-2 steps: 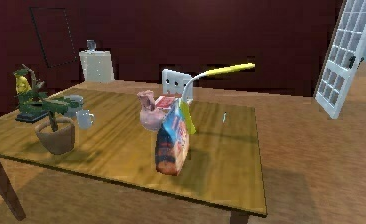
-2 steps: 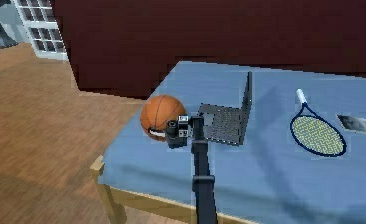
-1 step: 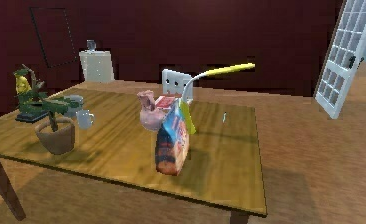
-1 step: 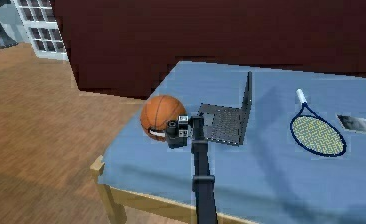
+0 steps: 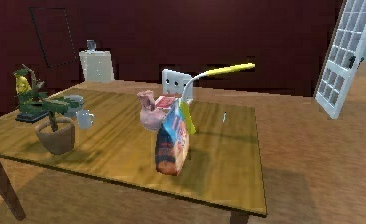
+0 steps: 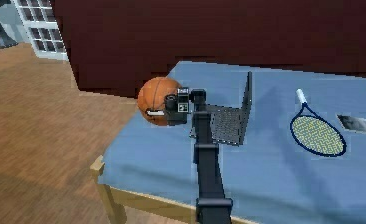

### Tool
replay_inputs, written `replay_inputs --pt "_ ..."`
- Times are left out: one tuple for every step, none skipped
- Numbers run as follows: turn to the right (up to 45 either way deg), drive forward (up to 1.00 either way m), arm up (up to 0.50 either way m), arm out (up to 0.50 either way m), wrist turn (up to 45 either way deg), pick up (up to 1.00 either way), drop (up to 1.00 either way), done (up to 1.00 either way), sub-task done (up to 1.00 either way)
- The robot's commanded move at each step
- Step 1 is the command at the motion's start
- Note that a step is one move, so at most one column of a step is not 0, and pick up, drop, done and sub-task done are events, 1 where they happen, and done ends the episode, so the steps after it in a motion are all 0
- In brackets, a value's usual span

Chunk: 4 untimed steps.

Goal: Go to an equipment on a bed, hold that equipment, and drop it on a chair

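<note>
An orange basketball rests on a bed with a blue cover, near the bed's left edge in the arm side view. The dark arm rises from the bottom edge to the ball. My gripper is at the ball's right side, with the ball on the bed right behind it, so I cannot tell whether it holds anything. A blue tennis racket lies flat on the bed farther right. In the forward view a white chair stands behind a wooden table.
An open laptop stands on the bed just right of the arm, and a flat paper lies at the right edge. The table carries a potted plant, a cup, a pink object and a colourful box. Wooden floor lies left of the bed.
</note>
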Motion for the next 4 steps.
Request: replay_inputs --pt "0.0 0.0 0.16 0.0 0.0 0.0 0.0 0.0 0.0" --pt "0.0 0.0 0.0 0.0 -45.0 0.0 0.0 0.0 0.0" --pt "0.0 0.0 0.0 0.0 -45.0 0.0 0.0 0.0 0.0" --pt "0.0 0.0 0.0 0.0 -21.0 0.0 0.0 0.0 0.0"
